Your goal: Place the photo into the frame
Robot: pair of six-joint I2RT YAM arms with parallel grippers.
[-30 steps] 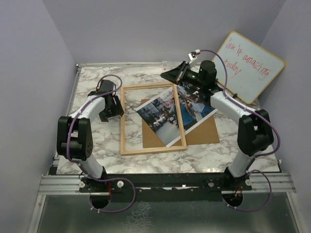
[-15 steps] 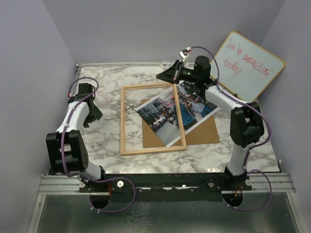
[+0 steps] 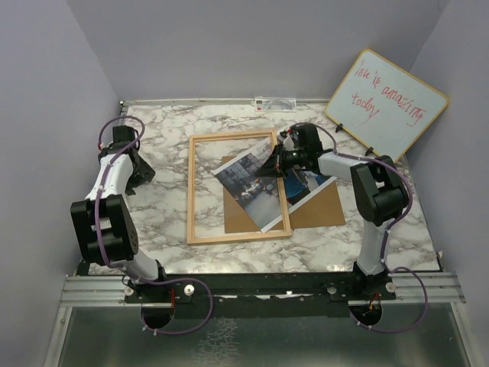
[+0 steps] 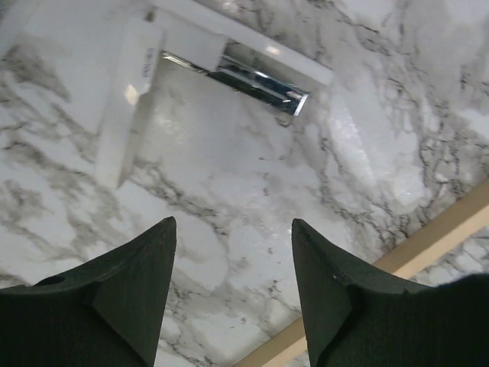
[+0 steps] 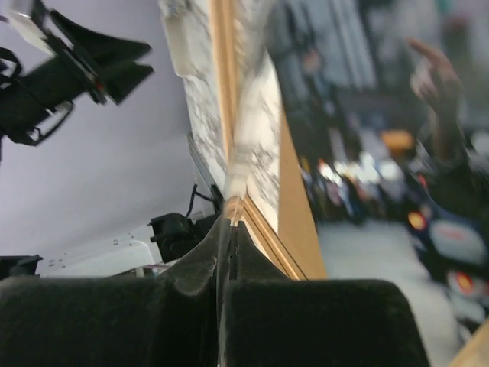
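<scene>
Barely underway: photo (image 3: 246, 183) lay askew under frame (image 3: 190, 191), its L part inside, rest sticking out past R side over brown board (image 3: 321, 208), not yet seated square. R gripper (image 3: 273, 164) had fingers pressed together, tip over photo; couldn't tell if pinching it. L gripper (image 4: 233, 223) was spread, empty, above table (image 4: 229, 153), well apart on the L.
</scene>
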